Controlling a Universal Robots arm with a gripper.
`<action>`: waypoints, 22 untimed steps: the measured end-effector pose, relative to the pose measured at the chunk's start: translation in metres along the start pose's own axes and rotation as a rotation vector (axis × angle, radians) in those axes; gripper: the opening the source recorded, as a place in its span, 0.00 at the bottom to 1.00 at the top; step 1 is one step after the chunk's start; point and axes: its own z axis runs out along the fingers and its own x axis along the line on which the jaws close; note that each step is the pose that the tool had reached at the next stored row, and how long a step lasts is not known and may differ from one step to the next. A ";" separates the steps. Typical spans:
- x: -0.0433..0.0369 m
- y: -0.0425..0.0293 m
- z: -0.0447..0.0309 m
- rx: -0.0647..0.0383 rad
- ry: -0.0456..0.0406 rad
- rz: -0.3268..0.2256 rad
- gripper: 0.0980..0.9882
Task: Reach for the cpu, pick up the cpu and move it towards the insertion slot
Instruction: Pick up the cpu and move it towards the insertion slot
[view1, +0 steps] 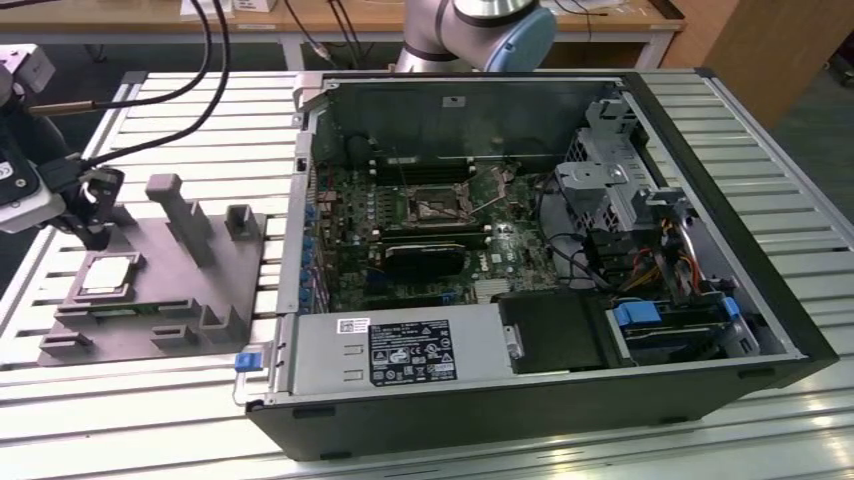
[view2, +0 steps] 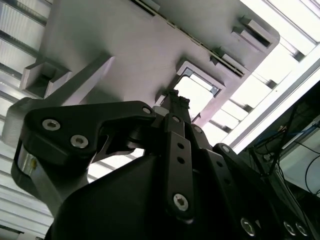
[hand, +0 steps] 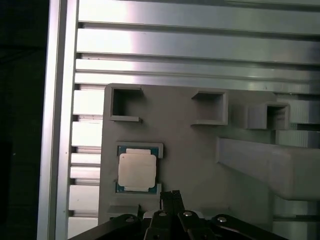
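Observation:
The cpu lies flat in a square recess of the grey plastic tray at the exterior view's left, its silver top up. My gripper hangs just above the tray, close beside the cpu and apart from it. In the first wrist view the cpu sits a short way from my gripper, whose black fingers are pressed together with nothing between them. The second wrist view has the gripper pointing near the bright cpu. The insertion slot sits on the green board inside the open case.
The open computer case covers the middle and right of the slatted aluminium table. A black card lies just below the socket. Upright posts rise from the tray beside my gripper. Cables trail at the back left.

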 end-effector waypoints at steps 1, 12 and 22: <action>0.0012 -0.0002 0.0017 0.000 -0.0008 0.000 0.01; 0.0156 -0.0017 0.0197 0.000 -0.0028 0.000 0.01; 0.0239 -0.0004 0.0374 0.000 -0.0024 0.000 0.01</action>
